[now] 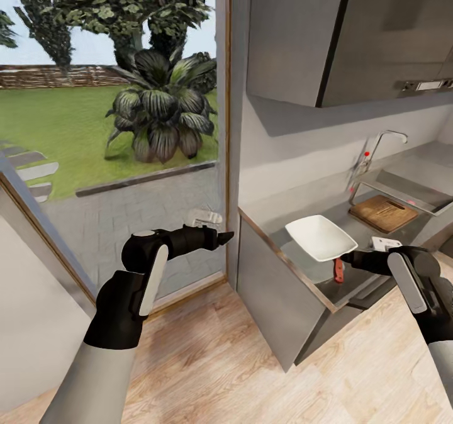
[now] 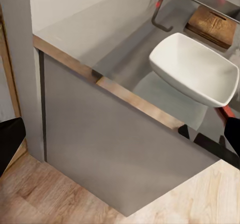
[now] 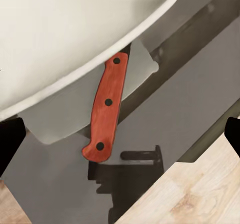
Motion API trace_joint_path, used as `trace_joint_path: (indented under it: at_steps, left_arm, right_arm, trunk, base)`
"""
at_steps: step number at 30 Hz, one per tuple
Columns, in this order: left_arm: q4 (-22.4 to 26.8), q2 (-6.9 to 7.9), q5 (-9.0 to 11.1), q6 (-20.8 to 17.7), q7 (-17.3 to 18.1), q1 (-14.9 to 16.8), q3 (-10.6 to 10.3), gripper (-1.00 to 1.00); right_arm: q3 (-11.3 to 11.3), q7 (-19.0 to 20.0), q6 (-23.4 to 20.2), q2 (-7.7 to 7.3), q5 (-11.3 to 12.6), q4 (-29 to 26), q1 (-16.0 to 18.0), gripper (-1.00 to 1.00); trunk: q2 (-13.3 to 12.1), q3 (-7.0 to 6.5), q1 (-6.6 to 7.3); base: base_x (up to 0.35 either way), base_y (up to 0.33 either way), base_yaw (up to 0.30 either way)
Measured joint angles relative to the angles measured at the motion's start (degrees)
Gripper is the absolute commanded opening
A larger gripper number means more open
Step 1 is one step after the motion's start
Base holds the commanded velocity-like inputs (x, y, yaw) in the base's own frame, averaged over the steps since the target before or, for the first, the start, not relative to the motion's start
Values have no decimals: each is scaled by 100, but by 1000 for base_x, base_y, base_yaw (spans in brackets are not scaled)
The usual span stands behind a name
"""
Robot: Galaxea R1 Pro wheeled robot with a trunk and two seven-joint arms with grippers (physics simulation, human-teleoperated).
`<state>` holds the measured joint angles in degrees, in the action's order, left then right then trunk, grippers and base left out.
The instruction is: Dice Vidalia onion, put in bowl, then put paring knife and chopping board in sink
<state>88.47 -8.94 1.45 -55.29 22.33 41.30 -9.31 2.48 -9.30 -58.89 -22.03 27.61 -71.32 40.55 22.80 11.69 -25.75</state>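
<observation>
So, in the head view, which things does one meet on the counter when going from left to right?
Left gripper → bowl → paring knife → chopping board. The right gripper overlaps the knife area, so I leave it out.

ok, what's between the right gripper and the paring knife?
Bare countertop with the gripper's shadow on it, as the right wrist view shows. The open fingers frame the paring knife, whose blade runs under the bowl.
</observation>
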Motion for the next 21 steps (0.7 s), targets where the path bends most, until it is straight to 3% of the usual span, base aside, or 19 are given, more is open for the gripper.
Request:
trace_joint_path:
  at_steps: [21]
  left_arm:
    - [0,0,0,0,4,0,-9,100]
  right_arm:
    - [-4,-8,2,10,-2,35,0,100]
  trunk:
    - [0,0,0]
  base:
    - [0,0,0]
